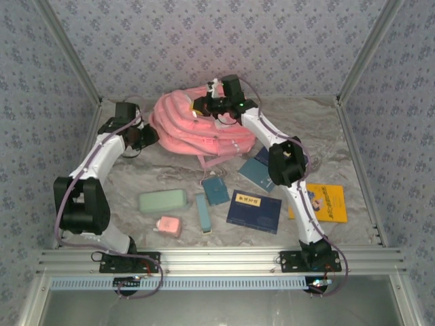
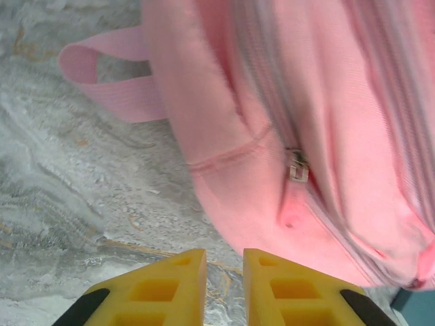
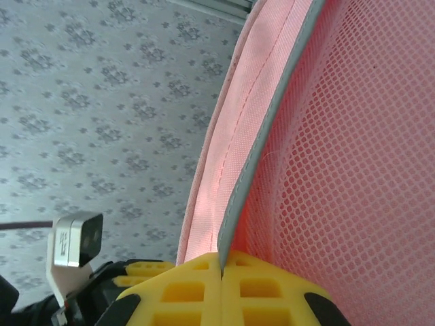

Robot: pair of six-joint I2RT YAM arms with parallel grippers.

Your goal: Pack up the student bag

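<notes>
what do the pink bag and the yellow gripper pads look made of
The student bag: soft matte woven fabric, judging by stitched seams and a webbing strap; its mesh panel is open netting. The left gripper pads: matte yellow moulded plastic or rubber, with square recesses; which one is unclear.

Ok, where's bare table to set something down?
Bare: the table between the pink backpack and the right wall; also left of the green pencil case. Crowded: the near middle, from that case across to the yellow book.

Pink student bag (image 1: pixel 194 132), grey-marbled table (image 1: pixel 340 146), grey floral-print walls (image 1: pixel 204 41)
</notes>
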